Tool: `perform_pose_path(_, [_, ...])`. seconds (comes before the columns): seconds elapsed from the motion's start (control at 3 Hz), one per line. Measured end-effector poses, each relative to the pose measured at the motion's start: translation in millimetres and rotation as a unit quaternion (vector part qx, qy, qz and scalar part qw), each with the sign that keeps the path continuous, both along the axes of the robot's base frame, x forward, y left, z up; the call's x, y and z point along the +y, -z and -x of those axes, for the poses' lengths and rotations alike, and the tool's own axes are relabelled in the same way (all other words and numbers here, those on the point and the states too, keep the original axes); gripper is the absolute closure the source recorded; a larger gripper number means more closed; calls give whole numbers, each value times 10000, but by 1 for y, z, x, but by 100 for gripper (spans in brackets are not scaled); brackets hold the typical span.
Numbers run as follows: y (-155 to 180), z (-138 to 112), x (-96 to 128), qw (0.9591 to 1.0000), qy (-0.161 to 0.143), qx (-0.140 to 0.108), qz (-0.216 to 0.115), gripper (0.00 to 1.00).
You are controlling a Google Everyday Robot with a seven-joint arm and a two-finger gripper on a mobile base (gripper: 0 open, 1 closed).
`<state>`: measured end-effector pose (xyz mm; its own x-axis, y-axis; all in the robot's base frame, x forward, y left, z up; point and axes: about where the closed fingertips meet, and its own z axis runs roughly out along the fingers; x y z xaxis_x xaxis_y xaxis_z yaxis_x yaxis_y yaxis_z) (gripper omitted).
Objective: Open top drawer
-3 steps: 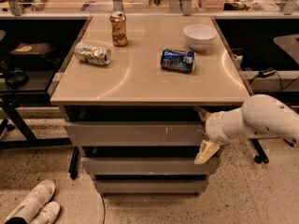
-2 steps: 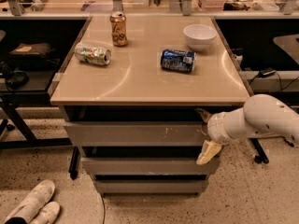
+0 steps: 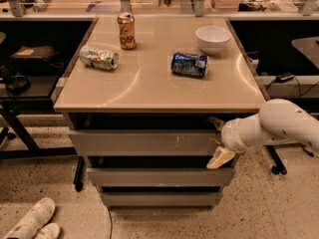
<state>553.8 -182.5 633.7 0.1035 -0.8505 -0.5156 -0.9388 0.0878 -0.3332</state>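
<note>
The top drawer (image 3: 144, 142) is the widest grey front just under the tabletop, with small white scratch marks right of centre. Its front stands a little forward of the dark gap under the table. My gripper (image 3: 218, 141) is at the right end of this drawer front, on a white arm (image 3: 279, 123) that reaches in from the right. It is level with the drawer front and touching or very close to it. The inside of the drawer is hidden.
Two narrower grey drawer fronts (image 3: 159, 177) sit below. On the beige tabletop (image 3: 149, 83) are an upright can (image 3: 126, 30), a crushed can (image 3: 99, 57), a blue can on its side (image 3: 189, 64) and a white bowl (image 3: 213, 37). White shoes (image 3: 32, 222) lie on the floor at left.
The arm and gripper have shifted very slightly to the right at the drawer's right end. The drawer front has not visibly moved.
</note>
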Motion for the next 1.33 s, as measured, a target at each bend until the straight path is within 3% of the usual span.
perform_pose_path(1.0, [-13,0,0,10000,-7,2,-2,88])
perform_pose_path(1.33, [-13,0,0,10000,-7,2,-2,91])
